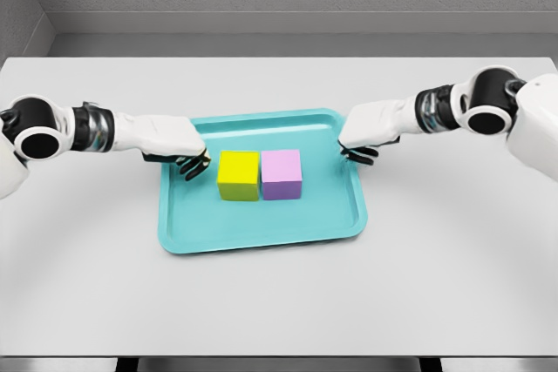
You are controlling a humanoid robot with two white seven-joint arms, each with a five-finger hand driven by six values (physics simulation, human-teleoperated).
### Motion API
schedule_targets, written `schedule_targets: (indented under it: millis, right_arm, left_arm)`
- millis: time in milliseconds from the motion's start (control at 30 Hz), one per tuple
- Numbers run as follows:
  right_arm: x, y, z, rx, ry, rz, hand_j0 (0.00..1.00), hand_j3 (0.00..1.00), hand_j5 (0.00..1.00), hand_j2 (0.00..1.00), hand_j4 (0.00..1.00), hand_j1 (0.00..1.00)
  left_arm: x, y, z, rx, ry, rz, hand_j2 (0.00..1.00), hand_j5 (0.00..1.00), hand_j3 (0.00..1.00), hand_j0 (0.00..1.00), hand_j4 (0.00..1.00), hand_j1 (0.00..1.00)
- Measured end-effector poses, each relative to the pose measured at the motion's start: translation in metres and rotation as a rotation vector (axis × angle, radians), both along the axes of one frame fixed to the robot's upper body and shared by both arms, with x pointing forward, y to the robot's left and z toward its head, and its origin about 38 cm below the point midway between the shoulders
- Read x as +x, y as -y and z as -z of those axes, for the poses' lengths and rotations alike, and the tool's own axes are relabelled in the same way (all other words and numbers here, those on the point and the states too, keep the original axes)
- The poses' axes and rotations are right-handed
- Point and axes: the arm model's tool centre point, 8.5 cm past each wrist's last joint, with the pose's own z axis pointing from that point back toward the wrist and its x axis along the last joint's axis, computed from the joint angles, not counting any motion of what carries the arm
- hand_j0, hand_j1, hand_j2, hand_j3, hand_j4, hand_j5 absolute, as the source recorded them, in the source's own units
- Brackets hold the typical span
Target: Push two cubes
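Table (pixel 279 302): plain white top, pretty much filled the head view, grey wall behind it.
Tray (pixel 261 228): teal, shallow rim, sat in the middle of the table, a bit skewed.
Yellow cube (pixel 239 175): was on the tray, left of centre, upright and flat on the tray floor.
Pink cube (pixel 282 173): also on the tray, right next to the yellow one; the 2 looked like they were touching side to side, or as good as.
Left hand (pixel 179 147): came in from the left, over the tray's left rim. Fingers hung down, loosely curled, gripping nothing. Fingertips (pixel 193 165) were just beside the yellow cube's left face; honestly couldn't tell if they actually touched it.
Right hand (pixel 370 132): came in from the right, sat over the tray's upper right corner. Same deal, fingers drooping and relaxed, nothing held. It was clearly apart from the pink cube, with bare tray between them.
Arms: both white with dark wrist bands, both stretched out low over the table.
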Motion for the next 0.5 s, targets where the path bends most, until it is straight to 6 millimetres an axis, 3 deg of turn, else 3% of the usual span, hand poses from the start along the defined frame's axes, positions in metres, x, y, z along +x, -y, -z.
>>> schedule_targets:
  millis: [133, 367, 400, 433, 467, 500]
  right_arm:
    - [0.005, 0.013, -0.013, 0.023, 0.023, 0.036, 0.0, 0.0, 0.0, 0.0, 0.0, 0.0]
    - [0.008, 0.024, -0.023, 0.037, 0.042, 0.063, 0.0, 0.0, 0.0, 0.0, 0.0, 0.0]
    - [0.008, 0.027, -0.025, 0.041, 0.046, 0.069, 0.14, 0.14, 0.14, 0.14, 0.14, 0.14]
    - [0.009, 0.03, -0.026, 0.048, 0.049, 0.079, 0.5, 0.5, 0.5, 0.5, 0.5, 0.5]
    - [0.01, 0.035, -0.031, 0.059, 0.062, 0.091, 1.0, 1.0, 1.0, 1.0, 1.0, 1.0]
    - [0.012, 0.042, -0.041, 0.075, 0.082, 0.11, 1.0, 1.0, 1.0, 1.0, 1.0, 1.0]
  left_arm:
    - [-0.014, 0.012, 0.004, 0.009, -0.009, 0.06, 0.14, 0.14, 0.14, 0.14, 0.14, 0.14]
    - [-0.019, 0.016, 0.004, 0.012, -0.011, 0.08, 0.15, 0.15, 0.15, 0.15, 0.15, 0.15]
    - [-0.018, 0.015, 0.003, 0.014, -0.009, 0.077, 0.17, 0.17, 0.17, 0.17, 0.17, 0.17]
    - [-0.017, 0.01, 0.001, 0.02, -0.005, 0.069, 0.16, 0.16, 0.16, 0.16, 0.16, 0.16]
    - [-0.015, 0.003, -0.002, 0.026, 0.0, 0.056, 0.16, 0.16, 0.16, 0.16, 0.16, 0.16]
    - [-0.013, -0.003, -0.008, 0.028, 0.01, 0.044, 0.16, 0.16, 0.16, 0.16, 0.16, 0.16]
